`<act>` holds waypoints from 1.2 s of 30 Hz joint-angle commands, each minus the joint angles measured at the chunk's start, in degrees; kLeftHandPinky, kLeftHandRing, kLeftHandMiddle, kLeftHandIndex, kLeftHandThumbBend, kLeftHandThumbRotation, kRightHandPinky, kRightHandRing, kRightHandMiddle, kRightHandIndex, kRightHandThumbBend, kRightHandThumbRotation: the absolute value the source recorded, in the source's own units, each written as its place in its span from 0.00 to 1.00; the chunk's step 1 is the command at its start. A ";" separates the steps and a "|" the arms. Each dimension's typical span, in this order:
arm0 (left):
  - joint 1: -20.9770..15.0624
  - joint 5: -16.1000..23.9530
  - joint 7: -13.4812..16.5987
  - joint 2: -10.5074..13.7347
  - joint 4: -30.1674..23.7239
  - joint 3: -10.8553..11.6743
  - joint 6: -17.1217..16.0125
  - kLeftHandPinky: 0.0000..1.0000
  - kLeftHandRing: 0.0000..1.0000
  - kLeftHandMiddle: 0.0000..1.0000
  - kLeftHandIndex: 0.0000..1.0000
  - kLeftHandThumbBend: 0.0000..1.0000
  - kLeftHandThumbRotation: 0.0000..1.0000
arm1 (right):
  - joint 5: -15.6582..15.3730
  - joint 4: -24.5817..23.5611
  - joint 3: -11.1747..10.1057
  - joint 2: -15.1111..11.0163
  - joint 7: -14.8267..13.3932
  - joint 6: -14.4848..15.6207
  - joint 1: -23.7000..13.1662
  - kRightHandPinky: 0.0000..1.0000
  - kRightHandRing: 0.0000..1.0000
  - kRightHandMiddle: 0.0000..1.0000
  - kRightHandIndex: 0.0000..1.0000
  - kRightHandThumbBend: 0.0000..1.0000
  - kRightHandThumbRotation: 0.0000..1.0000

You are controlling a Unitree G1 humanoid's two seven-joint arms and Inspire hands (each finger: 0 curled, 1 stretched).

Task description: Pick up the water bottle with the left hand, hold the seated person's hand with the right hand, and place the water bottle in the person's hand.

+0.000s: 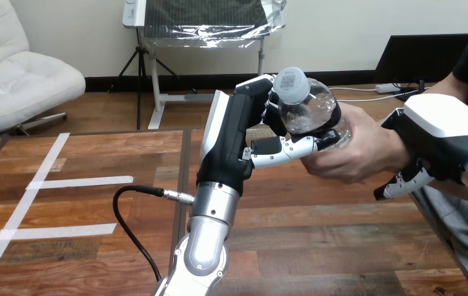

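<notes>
Our left robot hand [234, 139] and the person's hand [348, 154] both hold the water bottle [308, 106]; our right robot hand [441, 132] holds nothing. Letting go early, we may drop it.

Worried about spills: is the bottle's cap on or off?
On: a white cap closes the water bottle.

Above the wooden surface [317, 246], the left hand [237, 132] stands upright on its silver forearm, its fingers and thumb curled round a clear plastic water bottle [311, 114] with a white cap [293, 83], which tilts toward the camera. The person's hand [348, 151] grips the bottle's lower part from the right. The right hand [431, 139] is by the person's wrist [393, 154], fingers curled beneath it.
</notes>
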 commanded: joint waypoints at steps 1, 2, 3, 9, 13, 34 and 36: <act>-2.02 -0.34 -0.22 -5.00 -1.06 -0.80 -0.95 0.37 0.40 0.42 0.48 0.58 0.00 | -2.37 -2.70 -0.80 -1.30 0.04 0.13 -2.76 0.19 0.26 0.35 0.42 0.84 0.00; -2.02 -0.37 -0.22 -4.96 -1.05 -0.83 -0.98 0.37 0.40 0.42 0.48 0.58 0.00 | -2.54 -2.67 -0.85 -1.24 -0.06 0.07 -2.72 0.21 0.28 0.37 0.44 0.84 0.00; -2.04 -0.39 -0.27 -4.85 -1.02 -0.83 -1.04 0.37 0.40 0.42 0.48 0.58 0.00 | -2.61 -2.64 -0.90 -1.14 -0.08 0.04 -2.68 0.22 0.29 0.38 0.45 0.84 0.00; -2.08 -0.28 -0.41 -4.41 -0.91 -0.91 -1.29 0.37 0.41 0.43 0.48 0.59 0.00 | -2.55 -2.20 -1.21 -0.83 -0.11 -0.43 -2.54 0.35 0.42 0.50 0.55 0.87 0.00; -2.05 0.83 -0.38 -3.89 -1.31 -1.27 -0.29 0.39 0.44 0.47 0.50 0.60 0.00 | -2.81 -1.69 -1.20 -0.93 -0.39 -0.89 -2.41 0.42 0.50 0.57 0.62 0.88 0.00; -2.47 10.02 -1.15 -1.63 -2.41 -2.65 4.75 0.94 0.97 0.97 0.98 0.91 0.54 | -1.55 -0.64 -2.57 -0.55 -1.55 -3.45 -0.88 0.64 0.76 0.81 0.81 0.89 0.01; -2.39 10.31 -1.22 -1.67 -2.55 -2.66 5.28 0.97 0.98 0.99 0.99 0.95 0.58 | -1.43 -0.53 -2.60 -0.55 -1.70 -3.66 -0.80 0.67 0.79 0.83 0.82 0.89 0.02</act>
